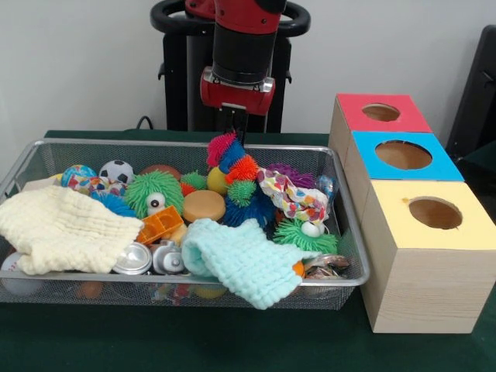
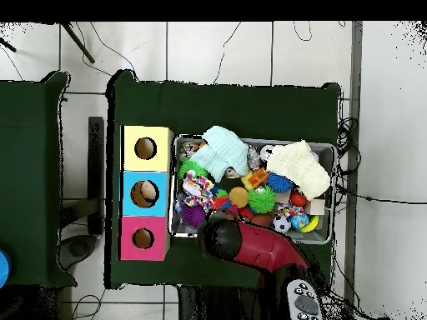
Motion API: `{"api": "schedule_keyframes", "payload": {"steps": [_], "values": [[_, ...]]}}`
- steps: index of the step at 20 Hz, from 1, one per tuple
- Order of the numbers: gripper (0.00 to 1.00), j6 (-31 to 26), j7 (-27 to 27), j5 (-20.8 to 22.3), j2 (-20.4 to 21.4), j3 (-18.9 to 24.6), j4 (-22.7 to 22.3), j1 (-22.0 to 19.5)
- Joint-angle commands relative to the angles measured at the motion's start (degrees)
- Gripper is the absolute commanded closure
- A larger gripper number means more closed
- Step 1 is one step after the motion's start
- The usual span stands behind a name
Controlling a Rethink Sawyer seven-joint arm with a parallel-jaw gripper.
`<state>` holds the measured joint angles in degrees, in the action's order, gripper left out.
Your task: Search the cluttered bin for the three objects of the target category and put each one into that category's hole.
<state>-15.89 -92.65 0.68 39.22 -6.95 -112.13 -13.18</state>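
Observation:
The wire mesh bin [image 1: 46,142] is full of toys and cloths; it also shows in the overhead view [image 2: 332,148]. Two silvery cans lie side by side near its front rim, one [image 1: 133,260] against the yellow cloth, the other [image 1: 167,258] beside the mint cloth. A crushed silvery thing [image 1: 325,266] lies in the front right corner; I cannot tell whether it is a can. My gripper [image 1: 235,124] hangs above the bin's far rim, holding a multicoloured spiky toy [image 1: 231,159]. In the overhead view the arm [image 2: 250,246] hides it.
Three wooden boxes with round holes stand right of the bin: red [image 1: 380,112], blue [image 1: 403,155], yellow [image 1: 434,213]. A pale yellow cloth [image 1: 62,229] and a mint cloth [image 1: 244,260] cover parts of the clutter. Balls and fuzzy toys fill the back.

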Motion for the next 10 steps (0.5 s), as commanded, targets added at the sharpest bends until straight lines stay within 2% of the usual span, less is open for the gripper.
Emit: {"api": "schedule_keyframes", "payload": {"steps": [1, 10], "values": [[1.0, -3.9, -10.0, -2.1, 1.7, 2.1, -1.6, -0.3], [1.0, -7.3, -9.4, -2.2, 2.0, 1.2, 0.7, 0.9]]}}
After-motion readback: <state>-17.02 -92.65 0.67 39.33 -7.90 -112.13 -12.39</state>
